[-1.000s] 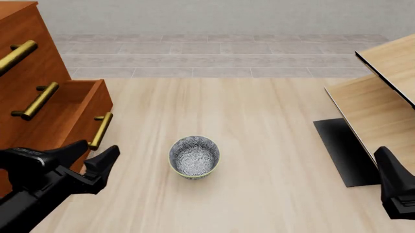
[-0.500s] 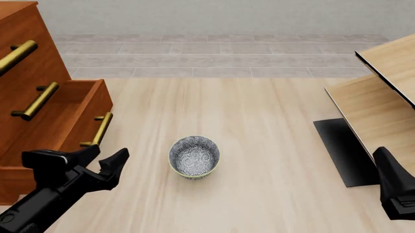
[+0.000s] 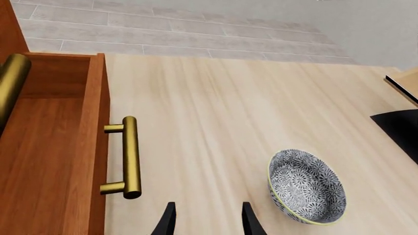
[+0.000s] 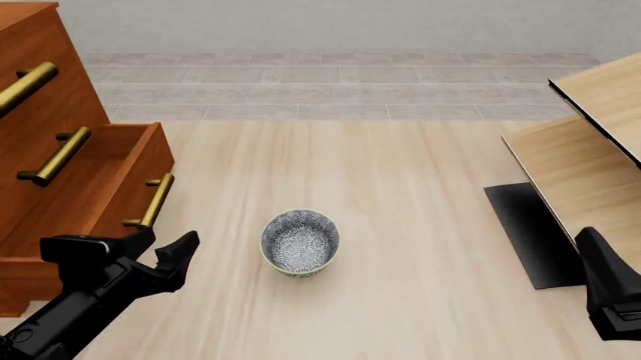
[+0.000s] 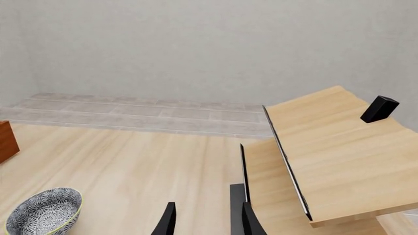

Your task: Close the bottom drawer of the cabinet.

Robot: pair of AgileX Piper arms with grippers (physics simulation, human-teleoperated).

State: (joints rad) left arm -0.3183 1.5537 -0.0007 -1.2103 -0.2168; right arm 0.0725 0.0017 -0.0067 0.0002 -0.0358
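Note:
The reddish-brown cabinet (image 4: 50,90) stands at the left. Its bottom drawer (image 4: 143,176) is pulled out, showing the wooden inside. The drawer's brass bar handle (image 4: 155,201) faces right; it also shows in the left wrist view (image 3: 130,156) on the drawer front (image 3: 98,147). My left gripper (image 4: 165,240) is open and empty, just below and right of that handle, not touching it; its fingertips show in the left wrist view (image 3: 207,215). My right gripper (image 4: 601,259) sits at the lower right, open and empty in the right wrist view (image 5: 207,218).
A patterned blue-white bowl (image 4: 300,242) stands on the table just right of my left gripper, also in the left wrist view (image 3: 307,188). Pale light-wood furniture (image 4: 591,142) with a black base (image 4: 531,232) stands at the right.
My left gripper has moved a little to the right and lower, off the drawer's front corner, and has barely moved in the last half second. The drawer and the right arm have not moved.

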